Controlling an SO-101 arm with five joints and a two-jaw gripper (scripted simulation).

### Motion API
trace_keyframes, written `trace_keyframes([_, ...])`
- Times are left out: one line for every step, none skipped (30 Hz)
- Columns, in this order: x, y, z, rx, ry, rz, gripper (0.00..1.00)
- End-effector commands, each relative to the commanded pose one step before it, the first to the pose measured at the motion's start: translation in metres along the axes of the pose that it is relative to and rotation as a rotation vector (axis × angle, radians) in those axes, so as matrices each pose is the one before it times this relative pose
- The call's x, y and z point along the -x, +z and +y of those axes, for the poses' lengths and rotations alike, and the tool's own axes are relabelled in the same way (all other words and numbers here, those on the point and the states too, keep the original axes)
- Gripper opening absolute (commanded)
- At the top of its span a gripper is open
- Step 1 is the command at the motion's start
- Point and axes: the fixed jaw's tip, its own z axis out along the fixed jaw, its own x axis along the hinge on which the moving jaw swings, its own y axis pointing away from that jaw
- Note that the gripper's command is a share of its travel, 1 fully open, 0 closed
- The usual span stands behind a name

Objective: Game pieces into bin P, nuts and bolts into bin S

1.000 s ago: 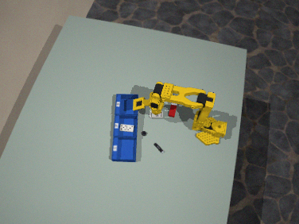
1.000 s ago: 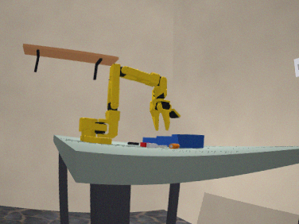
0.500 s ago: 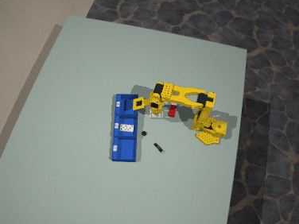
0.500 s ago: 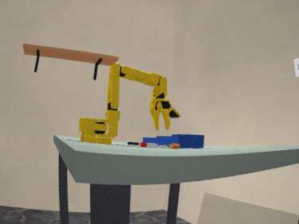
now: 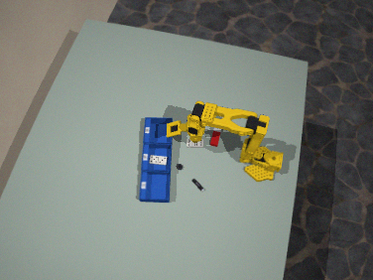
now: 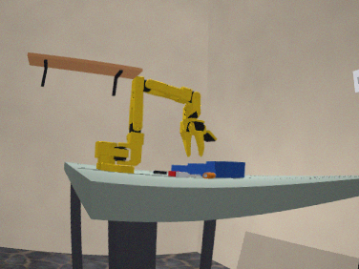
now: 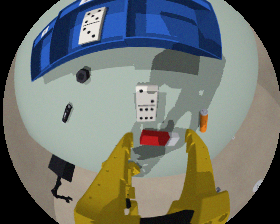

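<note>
Blue boxy bin (image 5: 155, 186), white dotted domino (image 7: 148, 102), black bolt (image 5: 197, 184)

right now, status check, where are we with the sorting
Gripper part open, empty, hovering above table. One domino in the blue bin; second domino on table below gripper. Nut, bolt unsorted. Red block beside domino.

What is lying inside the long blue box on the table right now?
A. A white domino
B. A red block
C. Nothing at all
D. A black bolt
A. A white domino with black dots lies in the middle section of the blue box, while the red block, the black bolt and a second domino lie on the table outside it.
</note>
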Motion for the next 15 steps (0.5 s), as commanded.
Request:
trace_keyframes([-0.00006,-0.004189,-0.00139,-0.00427,-0.00174,-0.01750,0.29])
trace_keyframes([0.00000,0.000000,0.00000,0.00000,0.00000,0.00000,0.29])
trace_keyframes([0.00000,0.000000,0.00000,0.00000,0.00000,0.00000,0.29])
trace_keyframes([0.00000,0.000000,0.00000,0.00000,0.00000,0.00000,0.29])
trace_keyframes([0.00000,0.000006,0.00000,0.00002,-0.00001,0.00001,0.29])
trace_keyframes([0.00001,0.000036,-0.00001,0.00000,0.00000,0.00000,0.29])
trace_keyframes([0.00002,0.000096,0.00000,0.00000,0.00000,0.00000,0.29])
trace_keyframes([0.00003,0.000174,-0.00001,0.00000,0.00000,0.00000,0.29])
trace_keyframes([0.00004,0.000277,-0.00001,0.00000,0.00000,0.00000,0.29])
trace_keyframes([0.00006,0.000391,-0.00002,0.00000,0.00000,0.00000,0.29])
trace_keyframes([0.00008,0.000523,-0.00002,0.00000,0.00000,0.00000,0.29])
trace_keyframes([0.00010,0.000656,-0.00003,0.00000,0.00000,0.00000,0.29])
trace_keyframes([0.00012,0.000800,-0.00004,0.00000,0.00000,0.00000,0.29])
trace_keyframes([0.00013,0.000944,-0.00004,0.00000,0.00000,0.00000,0.29])
trace_keyframes([0.00014,0.001094,-0.00004,0.00000,0.00000,0.00000,0.29])
